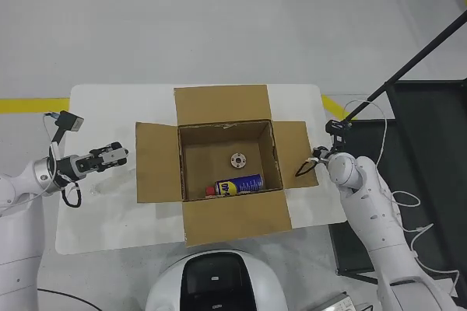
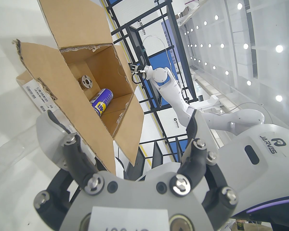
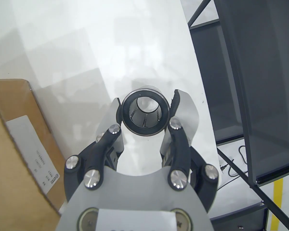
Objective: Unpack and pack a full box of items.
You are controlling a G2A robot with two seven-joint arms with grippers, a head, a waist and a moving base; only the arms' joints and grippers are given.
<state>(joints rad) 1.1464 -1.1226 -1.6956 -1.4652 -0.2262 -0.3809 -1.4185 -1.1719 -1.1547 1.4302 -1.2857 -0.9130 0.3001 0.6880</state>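
Lower right gripper (image 3: 145,111), clamped on metal bearing sleeve (image 3: 145,117), flat onto table (image 3: 134,49) clear of box flap (image 1: 300,152) before releasing; park left gripper (image 1: 123,154), fingers apart, aside.

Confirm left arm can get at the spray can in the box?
Probably yes. The left gripper is open beside the box, whose flaps are folded out; the spray can lies uncovered on its floor, the flange apart from it. It must clear the side wall.

A white surface (image 1: 101,221) spans the middle of the top view, and an open cardboard box (image 1: 222,105) rests at its centre, four flaps spread outward
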